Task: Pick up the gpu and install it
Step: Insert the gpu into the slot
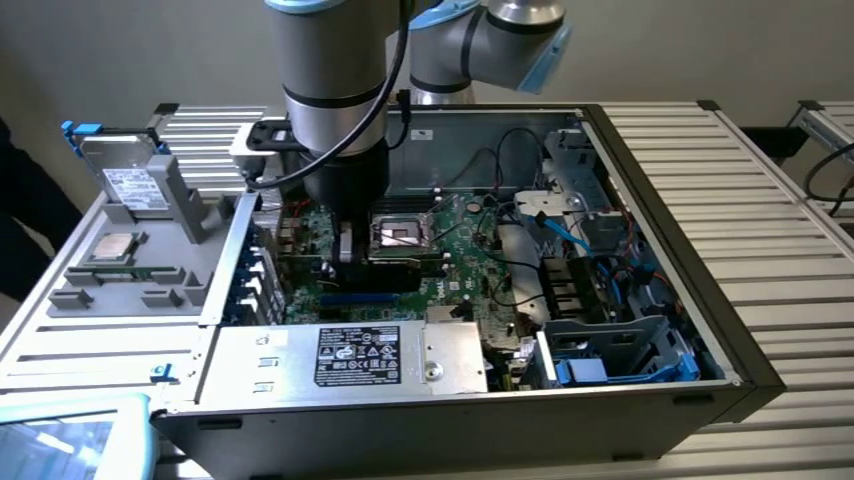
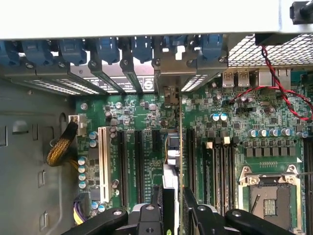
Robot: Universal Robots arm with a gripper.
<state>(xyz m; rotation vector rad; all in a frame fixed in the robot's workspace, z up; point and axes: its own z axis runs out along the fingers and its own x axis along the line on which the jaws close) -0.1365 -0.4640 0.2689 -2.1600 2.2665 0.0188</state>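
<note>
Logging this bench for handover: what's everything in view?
case: one, black, open
table: one, silver slats, under case
motherboard: one, green, inside case
socket: one, silver, mid-motherboard
power supply: one, silver, case's edge nearest the exterior camera
tray: one, grey, exterior view's left of case
drive: one, silver, white-labelled, propped upright on tray
chip: one, silver, flat on tray
gpu: one, green-edged, held edge-on over the slots
arm: one, grey, reaching into case
gripper: one, black, shut on gpu
</note>
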